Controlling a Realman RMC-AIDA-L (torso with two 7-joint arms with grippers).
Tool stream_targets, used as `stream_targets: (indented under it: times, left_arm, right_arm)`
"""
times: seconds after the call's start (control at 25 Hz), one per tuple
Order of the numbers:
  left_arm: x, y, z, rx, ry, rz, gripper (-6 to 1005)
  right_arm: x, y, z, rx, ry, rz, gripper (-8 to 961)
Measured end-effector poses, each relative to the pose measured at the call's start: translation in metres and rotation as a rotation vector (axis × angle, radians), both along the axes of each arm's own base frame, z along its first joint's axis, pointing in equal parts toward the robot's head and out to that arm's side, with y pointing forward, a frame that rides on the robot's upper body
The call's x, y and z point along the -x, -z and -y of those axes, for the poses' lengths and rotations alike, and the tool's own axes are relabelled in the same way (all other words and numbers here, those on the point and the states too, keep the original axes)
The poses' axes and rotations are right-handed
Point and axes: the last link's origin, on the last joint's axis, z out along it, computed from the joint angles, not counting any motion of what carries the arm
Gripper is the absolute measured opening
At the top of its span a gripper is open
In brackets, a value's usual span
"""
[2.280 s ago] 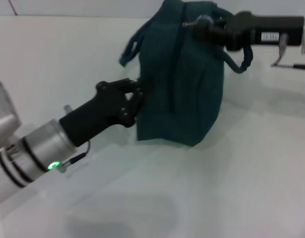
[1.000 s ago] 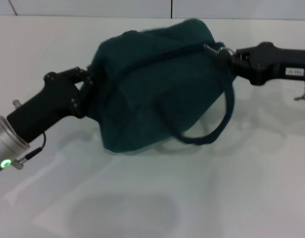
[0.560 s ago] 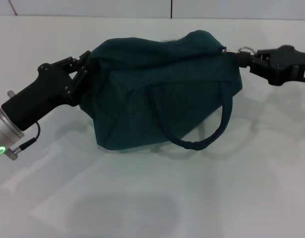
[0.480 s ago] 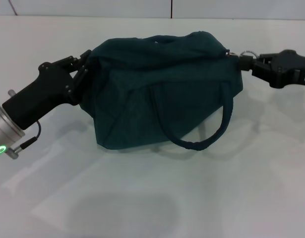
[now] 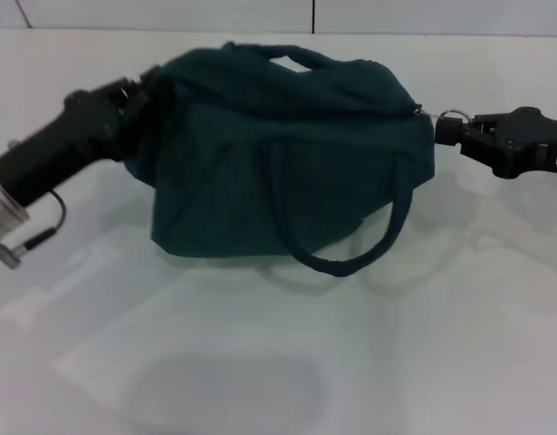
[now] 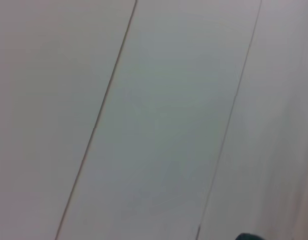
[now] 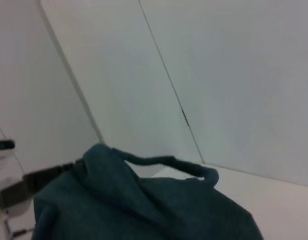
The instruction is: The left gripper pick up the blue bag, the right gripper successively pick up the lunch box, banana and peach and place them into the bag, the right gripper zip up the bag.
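with the blue bag [image 5: 287, 172] stretched above the surface [image 5: 260, 362], the left pincer [image 5: 138, 91] clamped on one end should brace it while the right pincer [image 5: 455, 131] (closed on the zipper ring [image 5: 452, 116]) draws level to finish the zip.

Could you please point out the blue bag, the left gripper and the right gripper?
blue bag [image 5: 260, 172]: head view, on its front fabric panel.
left gripper [image 5: 142, 91]: head view, at the fingertips against the bag's end.
right gripper [image 5: 446, 131]: head view, at the fingertips by the zipper's ring pull.
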Motion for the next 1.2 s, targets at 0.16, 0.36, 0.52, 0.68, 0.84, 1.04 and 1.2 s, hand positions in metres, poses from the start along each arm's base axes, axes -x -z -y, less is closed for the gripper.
stream_targets:
  times: [0.16, 0.36, 0.52, 0.68, 0.84, 1.04, 1.2]
  left_arm:
    - [-0.009, -0.037, -0.011, -0.004, 0.033, -0.007, 159]
    - [-0.019, -0.051, -0.023, 0.017, 0.047, -0.078, 262]
    - [-0.020, -0.053, -0.034, 0.045, 0.017, -0.138, 344]
    - [-0.037, -0.045, -0.038, 0.118, 0.085, -0.234, 464]
    - [-0.079, -0.038, -0.056, 0.251, 0.139, -0.427, 622]
    - [-0.124, -0.029, -0.075, 0.322, 0.164, -0.654, 641]
    - [-0.149, -0.012, -0.085, 0.404, 0.168, -0.811, 618]
  right_arm:
    - [-0.002, 0.002, 0.002, 0.000, -0.005, 0.001, 69]
    - [-0.005, 0.006, 0.004, 0.002, -0.004, -0.007, 70]
    - [-0.005, 0.007, 0.003, 0.002, -0.003, -0.017, 71]
    - [-0.003, 0.006, 0.003, -0.003, -0.005, -0.030, 71]
    - [-0.001, 0.006, 0.002, -0.003, -0.010, -0.036, 72]
    - [-0.001, 0.007, 0.003, 0.003, -0.010, -0.048, 73]
    - [-0.001, 0.007, 0.004, 0.003, -0.010, -0.054, 74]
